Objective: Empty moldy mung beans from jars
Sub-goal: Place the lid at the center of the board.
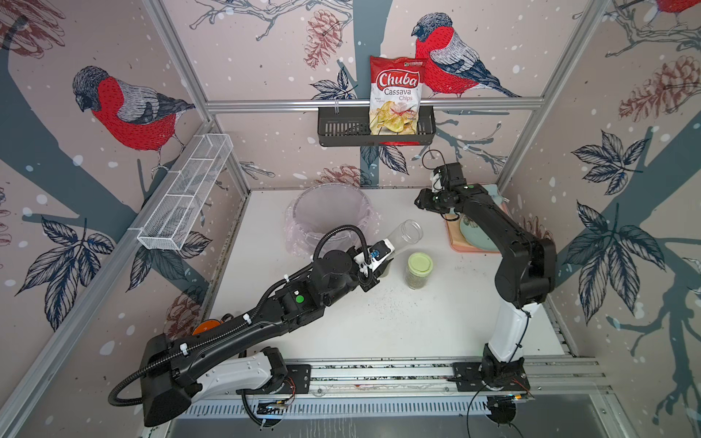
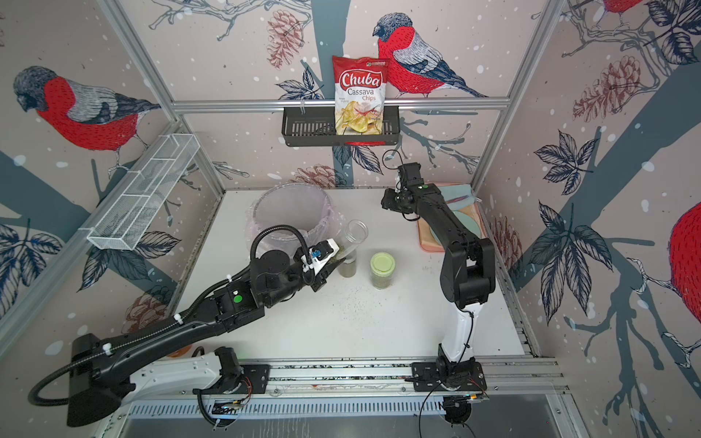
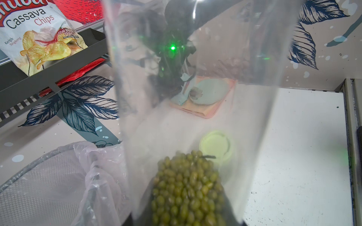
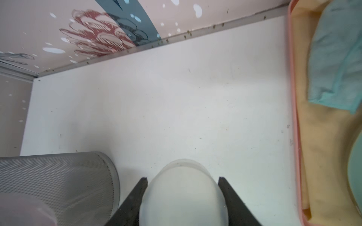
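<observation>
My left gripper (image 1: 384,257) is shut on the lower end of the tall narrow tube jar (image 1: 406,234), which is tilted with its open mouth raised toward the back right. Mung beans (image 3: 186,185) lie heaped in the tube's lower end (image 3: 195,97), beside the bag-lined bin (image 1: 303,206). A short cylinder jar (image 2: 347,267) stands just under the tube. Upright to its right stands the wider jar with the pale green lid (image 1: 418,270), with beans inside. My right gripper (image 4: 182,179), raised at the back right (image 1: 423,201), is shut on a whitish round lid (image 4: 182,195).
A pink tray (image 1: 455,242) with a teal plate and cloth sits at the back right under my right arm. Black specks (image 1: 379,299) are scattered mid-table. A black basket (image 1: 341,129) holding a chips bag hangs on the back wall, and a white wire basket (image 1: 186,193) on the left wall.
</observation>
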You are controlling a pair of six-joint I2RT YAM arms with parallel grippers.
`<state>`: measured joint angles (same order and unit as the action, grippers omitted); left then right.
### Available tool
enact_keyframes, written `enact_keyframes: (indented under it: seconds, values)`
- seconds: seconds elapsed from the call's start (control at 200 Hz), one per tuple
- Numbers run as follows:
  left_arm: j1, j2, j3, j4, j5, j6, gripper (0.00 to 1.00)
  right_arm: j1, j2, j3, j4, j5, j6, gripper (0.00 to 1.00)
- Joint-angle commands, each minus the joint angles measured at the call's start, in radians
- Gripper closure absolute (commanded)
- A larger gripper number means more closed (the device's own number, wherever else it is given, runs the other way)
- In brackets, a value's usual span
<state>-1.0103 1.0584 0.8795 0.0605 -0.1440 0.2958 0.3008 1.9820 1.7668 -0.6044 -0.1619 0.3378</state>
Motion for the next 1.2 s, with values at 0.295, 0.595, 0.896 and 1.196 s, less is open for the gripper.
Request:
enact_keyframes:
  seconds: [0.295, 0.595, 0.896, 1.196]
  values:
    - [-0.001, 0.009, 0.006, 0.051, 0.013, -0.001, 0.79, 0.027, 0.240, 0.193, -0.131, 0.074, -0.023, 0.52]
    - [-0.001, 0.021, 0.005, 0.056, 0.019, -0.004, 0.79, 0.052, 0.351, 0.269, -0.190, 0.104, -0.035, 0.48]
    - [-0.001, 0.011, 0.002, 0.058, 0.013, -0.002, 0.76, 0.067, 0.403, 0.292, -0.238, 0.134, -0.042, 0.40]
    - [-0.001, -0.004, -0.001, 0.054, 0.009, 0.000, 0.76, 0.081, 0.396, 0.288, -0.258, 0.147, -0.039, 0.27]
